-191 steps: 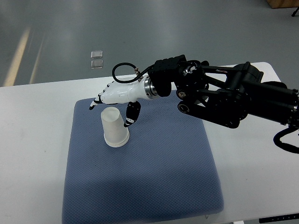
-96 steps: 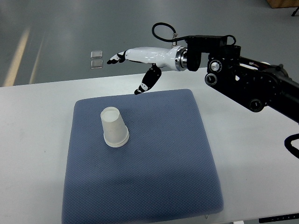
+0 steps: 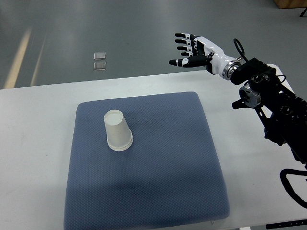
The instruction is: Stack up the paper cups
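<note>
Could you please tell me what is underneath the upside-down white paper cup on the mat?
The upside-down white paper cup stands rim-down on the blue textured fabric mat, which lies on the white table. Its opaque wall hides whatever may sit inside it.

Blue-grey mat (image 3: pixel 158 191) on white table (image 3: pixel 33 158); grey floor (image 3: pixel 120 33) beyond.

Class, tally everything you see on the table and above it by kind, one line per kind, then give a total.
Paper cup stack, upside down on the pad, number of cups in it cannot be told: 1
Blue pad: 1
White table: 1
Robot hand, the right hand, fingers spread, holding nothing: 1
Total: 4
</note>
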`<state>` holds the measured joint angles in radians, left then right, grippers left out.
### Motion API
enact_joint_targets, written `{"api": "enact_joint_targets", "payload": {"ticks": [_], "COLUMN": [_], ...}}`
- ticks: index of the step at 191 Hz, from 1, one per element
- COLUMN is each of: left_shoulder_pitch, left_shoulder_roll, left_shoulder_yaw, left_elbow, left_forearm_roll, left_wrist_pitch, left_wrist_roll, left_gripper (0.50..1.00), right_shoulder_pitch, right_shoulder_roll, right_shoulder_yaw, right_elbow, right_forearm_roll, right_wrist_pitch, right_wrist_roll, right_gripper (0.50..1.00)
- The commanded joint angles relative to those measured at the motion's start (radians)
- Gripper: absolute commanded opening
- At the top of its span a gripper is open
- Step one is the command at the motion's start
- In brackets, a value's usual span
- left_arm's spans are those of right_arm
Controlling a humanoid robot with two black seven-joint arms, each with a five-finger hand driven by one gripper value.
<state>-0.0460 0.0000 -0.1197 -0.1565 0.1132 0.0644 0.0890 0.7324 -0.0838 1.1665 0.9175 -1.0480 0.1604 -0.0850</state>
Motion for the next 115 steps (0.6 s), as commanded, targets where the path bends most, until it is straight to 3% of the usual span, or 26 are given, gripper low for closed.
{"api": "enact_joint_targets", "payload": {"ticks": [1, 16, 29, 77, 115], "left_shoulder_pitch": [0.000, 0.000, 0.000, 0.000, 0.000], "left_shoulder_roll": [0.000, 0.000, 0.000, 0.000, 0.000], "left_shoulder_yaw": [0.000, 0.000, 0.000, 0.000, 0.000], "left_elbow": [0.000, 0.000, 0.000, 0.000, 0.000], "left_forearm_roll": [0.000, 0.000, 0.000, 0.000, 0.000], "left_wrist_pitch": [0.000, 0.000, 0.000, 0.000, 0.000], "left_wrist_roll": [0.000, 0.000, 0.000, 0.000, 0.000], "left_gripper": [1.000, 1.000, 1.000, 1.000, 1.000], "right_shoulder_pitch": [-0.042, -0.062, -0.077, -0.111, -0.130], "right_shoulder_roll": [0.027, 0.045, 0.050, 0.072, 0.079], "right_shoulder_yaw": [0.033, 0.035, 0.035, 0.036, 0.022], "right_elbow": [-0.003, -0.005, -0.005, -0.006, -0.014], "right_forearm_roll": [0.097, 0.178, 0.236, 0.319, 0.318], "right_wrist_pitch": [-0.107, -0.225, -0.274, -0.305, -0.306], "right_wrist_roll": [-0.002, 0.004, 0.007, 0.062, 0.064], "right_gripper": [0.901, 0.901, 0.905, 0.924, 0.924]}}
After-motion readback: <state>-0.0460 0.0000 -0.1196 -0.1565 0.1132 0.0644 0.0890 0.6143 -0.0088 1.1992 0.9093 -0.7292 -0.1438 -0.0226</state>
